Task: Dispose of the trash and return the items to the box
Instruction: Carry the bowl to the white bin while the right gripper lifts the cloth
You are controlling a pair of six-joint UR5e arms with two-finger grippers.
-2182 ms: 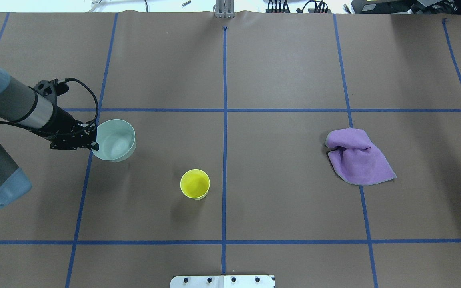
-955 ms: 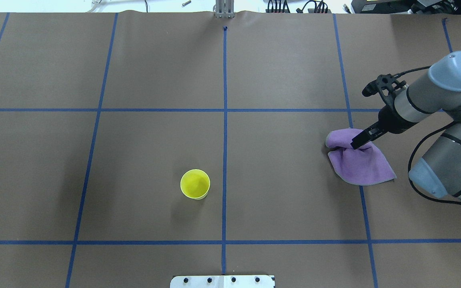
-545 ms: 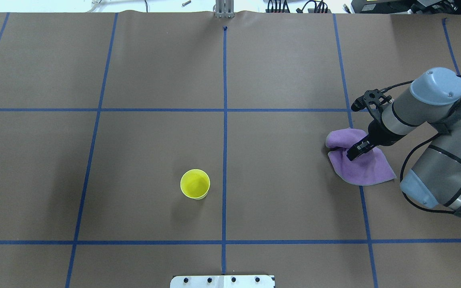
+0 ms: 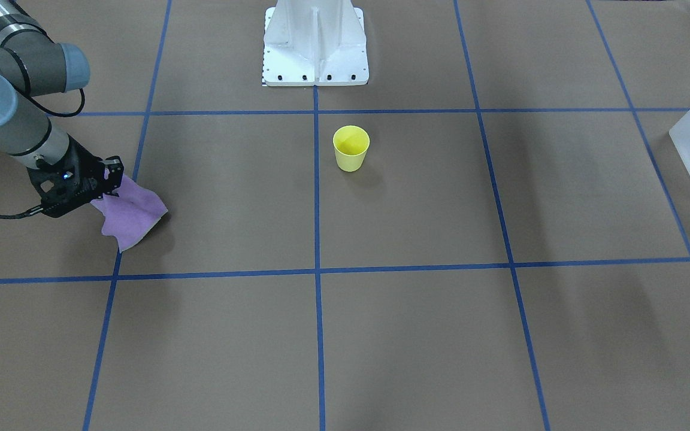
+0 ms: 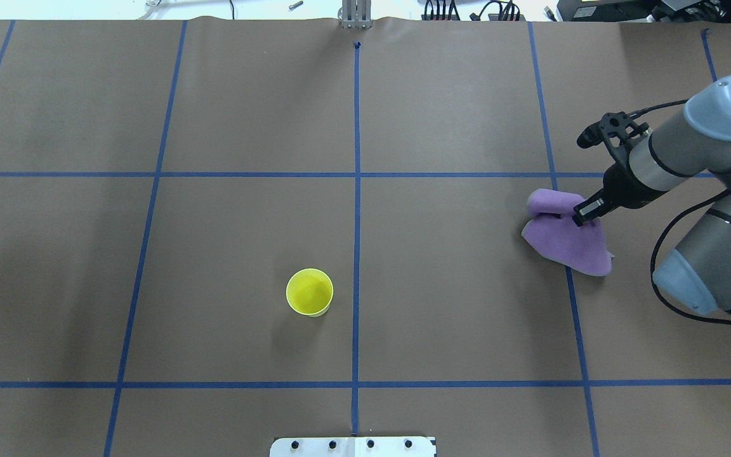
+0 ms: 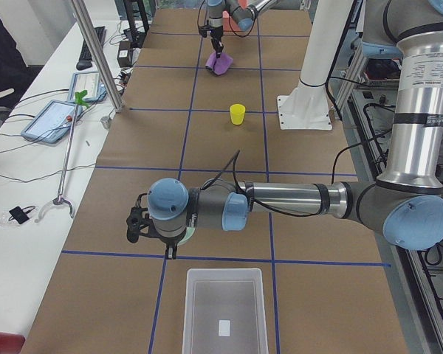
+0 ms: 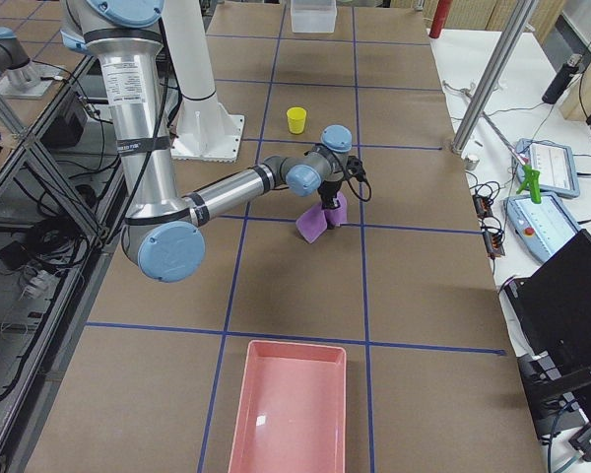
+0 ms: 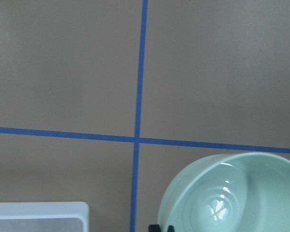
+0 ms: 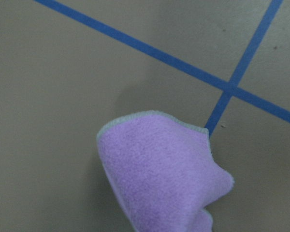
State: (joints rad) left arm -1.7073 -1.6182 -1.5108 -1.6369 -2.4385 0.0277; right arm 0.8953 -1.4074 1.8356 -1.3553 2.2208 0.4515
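Observation:
My left gripper (image 8: pixel 159 228) is shut on the rim of the pale mint-green bowl (image 8: pixel 232 193) and holds it above the table beside a corner of the frosted-white box (image 8: pixel 38 215). In the exterior left view the left gripper (image 6: pixel 167 253) hangs just short of the box (image 6: pixel 221 310). My right gripper (image 5: pixel 578 217) is shut on the purple cloth (image 5: pixel 568 244) and lifts its upper edge, while the lower part drapes to the table. The cloth also shows in the front-facing view (image 4: pixel 132 212) and the right wrist view (image 9: pixel 159 179). The left arm is outside the overhead view.
A yellow cup (image 5: pixel 309 292) stands upright near the table's middle. A pink tray (image 7: pixel 291 404) lies at the table's right end. The white robot pedestal (image 4: pixel 315 45) stands at the robot's side. Blue tape lines grid the brown table.
The left arm carried the bowl out of the overhead view to the left. The right arm came in, shut on the purple cloth and raised its edge, so the cloth bunched and shifted.

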